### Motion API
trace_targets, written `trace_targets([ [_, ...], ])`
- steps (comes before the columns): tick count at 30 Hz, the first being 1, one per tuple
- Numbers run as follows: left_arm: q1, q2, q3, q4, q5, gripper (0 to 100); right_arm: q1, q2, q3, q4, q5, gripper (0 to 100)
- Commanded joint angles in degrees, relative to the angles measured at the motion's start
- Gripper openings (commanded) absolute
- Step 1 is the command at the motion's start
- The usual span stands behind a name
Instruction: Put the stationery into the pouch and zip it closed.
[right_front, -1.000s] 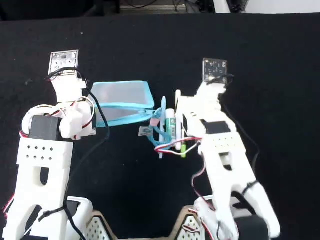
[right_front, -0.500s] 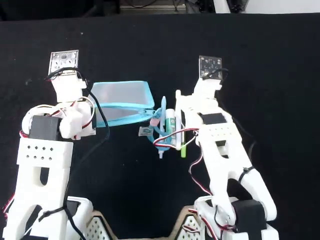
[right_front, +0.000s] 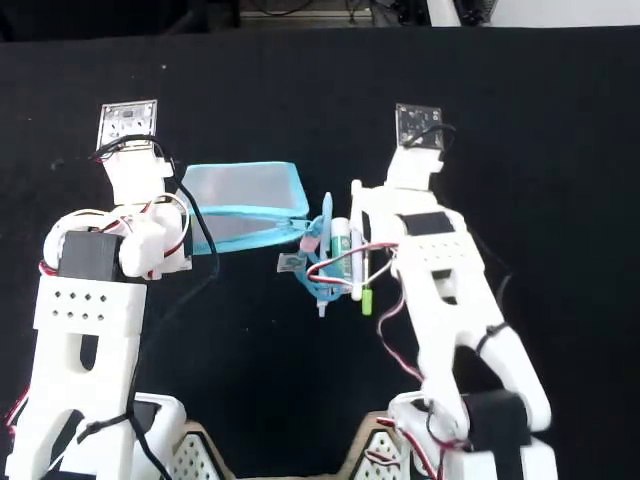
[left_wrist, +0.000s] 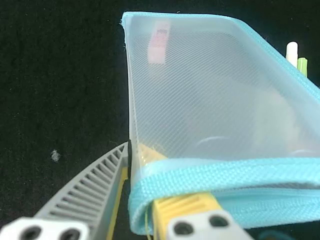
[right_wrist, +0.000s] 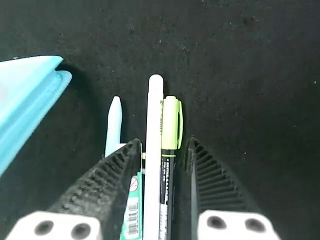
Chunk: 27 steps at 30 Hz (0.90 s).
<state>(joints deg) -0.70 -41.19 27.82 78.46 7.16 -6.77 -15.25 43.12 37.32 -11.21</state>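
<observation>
Straddles white pen (right_wrist: 155, 125) and green highlighter (right_wrist: 171, 120) on desk (right_wrist: 250, 75) with open right end effector (right_wrist: 163, 147), nothing gripped. Judges both light, stiff, slippery; best pinched mid-barrel. Farther: clamps soft mesh pouch (left_wrist: 200, 100) rim in left end effector (left_wrist: 131, 152).

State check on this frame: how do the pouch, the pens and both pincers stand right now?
pouch: gripped at one edge, zip mouth appears open.
left pincer: shut on the pouch's edge.
right pincer: open, jaws astride two pens.
white pen: lying flat between the jaws, not in the pouch.
green highlighter: capped, lying flat against the white pen.
light blue pen: lying flat, outside the jaws.
</observation>
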Motion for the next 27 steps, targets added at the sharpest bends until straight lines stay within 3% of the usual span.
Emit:
trace_targets([
  [1, 0.1, 0.1, 0.0, -0.1, 0.1, 3, 0.1, 4.8, -7.0, 2.4, 0.4, 14.8],
  [11, 0.1, -0.1, 0.9, -0.5, 0.1, 3, 0.1, 19.5, -19.2, 5.8, 0.5, 14.8],
  [27, 0.1, -0.1, 1.0, -0.5, 0.1, 3, 3.9, 29.9, -27.8, 7.0, 4.1, 14.8],
])
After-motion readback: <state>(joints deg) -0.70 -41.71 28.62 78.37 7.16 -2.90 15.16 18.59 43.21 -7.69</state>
